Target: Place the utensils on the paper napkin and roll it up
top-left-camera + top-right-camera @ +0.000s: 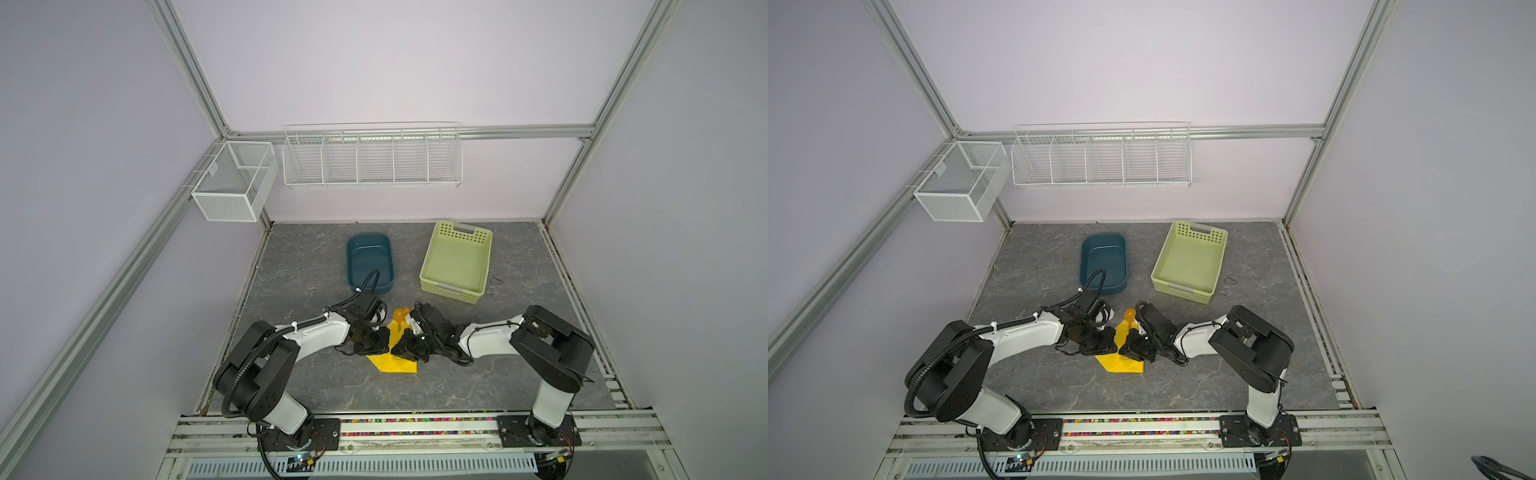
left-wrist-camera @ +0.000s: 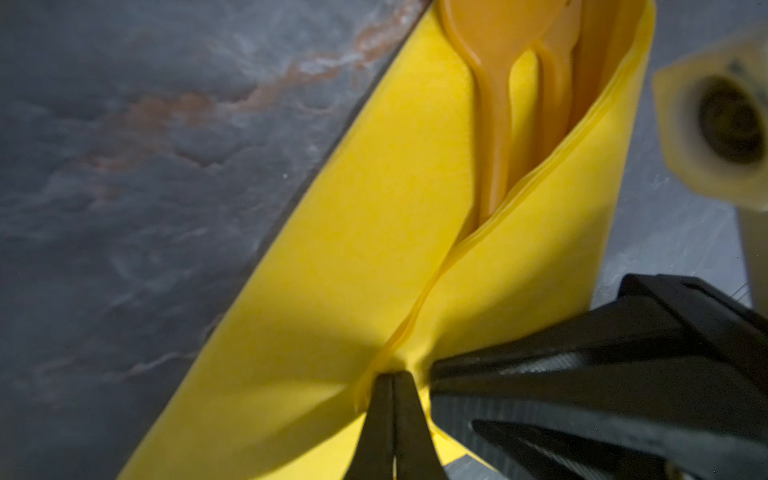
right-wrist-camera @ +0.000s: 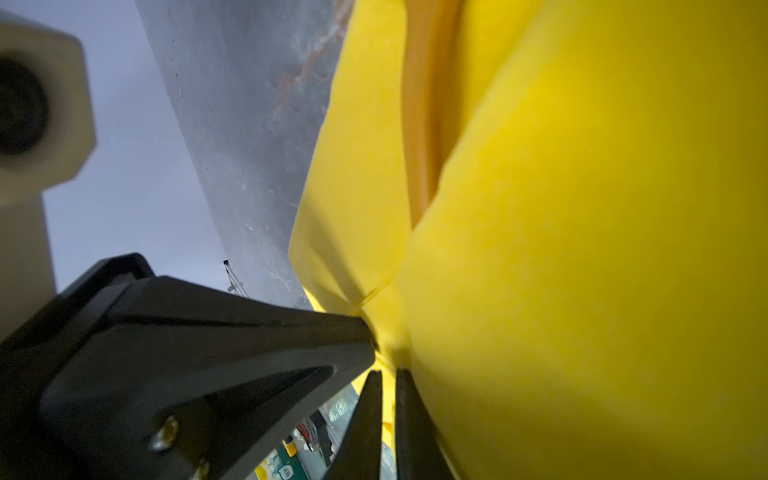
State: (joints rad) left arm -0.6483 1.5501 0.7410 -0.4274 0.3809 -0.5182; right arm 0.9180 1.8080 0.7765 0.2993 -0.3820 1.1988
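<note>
Walls: pale lilac panels in a metal frame enclose the cell; white wire racks (image 1: 372, 156) hang on the back wall, well beyond both sets of fingers.
Tabletop (image 1: 307, 266): dark grey marbled surface carrying everything below.
Green basket (image 1: 456, 262): well beyond the right fingers, nothing in it.
Blue tub (image 1: 370, 262): beyond the left fingers, nothing visible in it.
Napkin (image 1: 392, 362): yellow paper lying between the two sets of fingers and under them, one flap already folded over the cutlery, so the wrap looks partly done.
Cutlery (image 2: 494, 104): orange pieces tucked inside the fold; spoon bowl (image 1: 399, 312) sticks out past the far edge of the napkin, just beyond the fingers.
Left fingers (image 2: 392, 399): clenched together, tips at the edge of the flap, likely pinning it so it cannot spring back.
Right fingers (image 3: 388, 399): nearly closed, a sliver of yellow paper between them, apparently pinching the napkin beside the left tips.
</note>
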